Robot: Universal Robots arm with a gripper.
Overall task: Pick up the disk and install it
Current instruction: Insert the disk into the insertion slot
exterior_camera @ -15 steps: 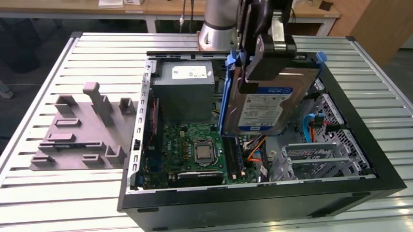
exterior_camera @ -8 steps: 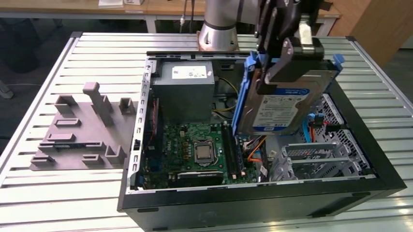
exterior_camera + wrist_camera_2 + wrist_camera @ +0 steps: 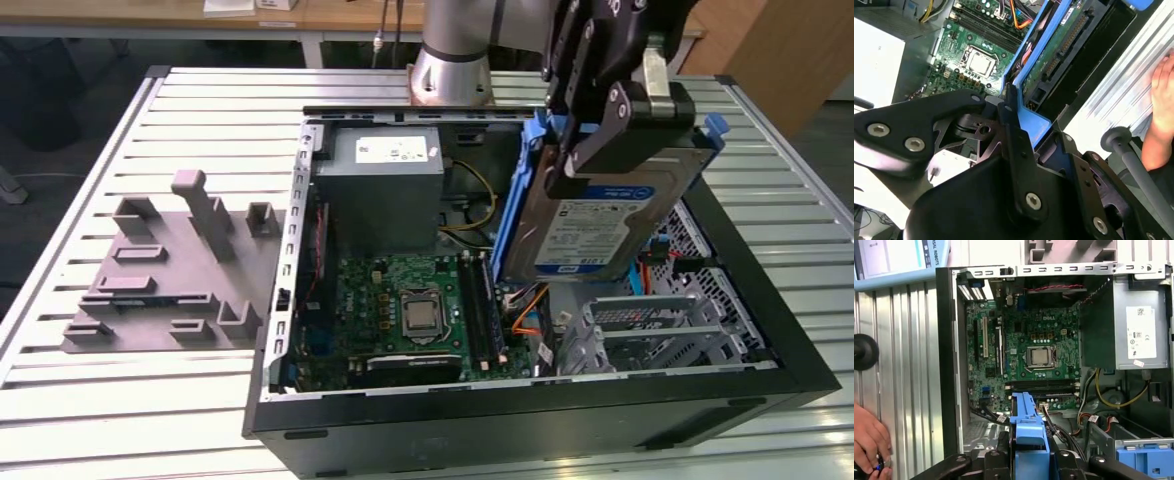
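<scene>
Hand: the black metal hand (image 3: pixel 625 140) is clenched on the disk (image 3: pixel 594 225), gripping across its upper end with a finger on either side.
Grip, close up: in the second wrist view a dark finger (image 3: pixel 1010 117) presses flat against the blue rail (image 3: pixel 1030 125). Tight hold there.
Disk: a flat silver slab, held in the air and steeply tilted. Its lower end dips into the open computer case (image 3: pixel 534 420) on the exterior view's right side.
Label: the white-and-blue sticker (image 3: pixel 587 235) faces the exterior view; its print is too small to make out.
Underside: bare green circuit with a long black connector (image 3: pixel 1069 37).
Case: a black box lying open on the table (image 3: pixel 134 420), which has ribbed silver slats.
Inside: a green circuit board (image 3: pixel 400 310) with a shiny square processor socket (image 3: pixel 422 315), and a grey power box (image 3: pixel 380 190) with a white sticker at the far end.
Cage: perforated grey metal (image 3: pixel 654 320), just below the disk's lower end.
Table, exterior view's left edge: a matte grey moulded block (image 3: pixel 174 280) with slots and upright posts.
Person's hand: it rests on the slats beside the case wall (image 3: pixel 869 440).
</scene>
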